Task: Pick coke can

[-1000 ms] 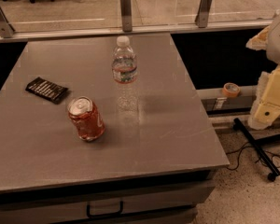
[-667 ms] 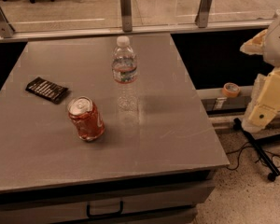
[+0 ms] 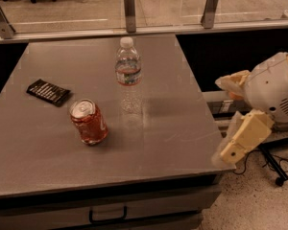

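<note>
- You're looking at the coke can point(image 3: 89, 122): a short red can with white lettering and a silver top with a pull tab.
- It stands upright on the grey table point(image 3: 173, 143), left of centre, towards the front.
- Your gripper point(image 3: 224, 119) hangs at the table's right edge, fingers spread, well apart from the can.

Tabletop point(image 3: 182, 143) around the clear plastic water bottle point(image 3: 128, 71).
Red aluminium coke can point(image 3: 89, 121) front-left; flat black packet point(image 3: 49, 91) left; gripper point(image 3: 225, 120) far right.
</note>
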Controlling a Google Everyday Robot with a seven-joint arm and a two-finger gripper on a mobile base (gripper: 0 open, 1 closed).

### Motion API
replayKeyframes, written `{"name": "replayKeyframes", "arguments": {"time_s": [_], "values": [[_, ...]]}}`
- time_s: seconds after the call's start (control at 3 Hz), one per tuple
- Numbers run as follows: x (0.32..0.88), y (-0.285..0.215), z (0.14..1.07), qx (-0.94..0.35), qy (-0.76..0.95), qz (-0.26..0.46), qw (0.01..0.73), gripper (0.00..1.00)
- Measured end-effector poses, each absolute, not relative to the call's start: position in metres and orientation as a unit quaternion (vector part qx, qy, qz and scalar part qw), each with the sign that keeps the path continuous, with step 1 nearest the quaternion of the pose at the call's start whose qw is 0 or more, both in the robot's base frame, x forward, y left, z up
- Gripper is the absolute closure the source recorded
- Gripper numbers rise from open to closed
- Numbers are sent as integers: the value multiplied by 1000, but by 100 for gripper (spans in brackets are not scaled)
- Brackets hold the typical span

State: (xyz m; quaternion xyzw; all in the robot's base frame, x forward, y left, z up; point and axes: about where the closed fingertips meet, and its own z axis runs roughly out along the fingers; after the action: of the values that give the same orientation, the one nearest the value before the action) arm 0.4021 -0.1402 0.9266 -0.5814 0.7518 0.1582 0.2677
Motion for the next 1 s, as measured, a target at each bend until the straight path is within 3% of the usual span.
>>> {"name": "replayKeyframes", "arguments": {"time_s": [0.33,1.0], "values": [[388,-96,911,-560,730,236,312,0],[383,-76,927,-547,719,272,332,0]]}}
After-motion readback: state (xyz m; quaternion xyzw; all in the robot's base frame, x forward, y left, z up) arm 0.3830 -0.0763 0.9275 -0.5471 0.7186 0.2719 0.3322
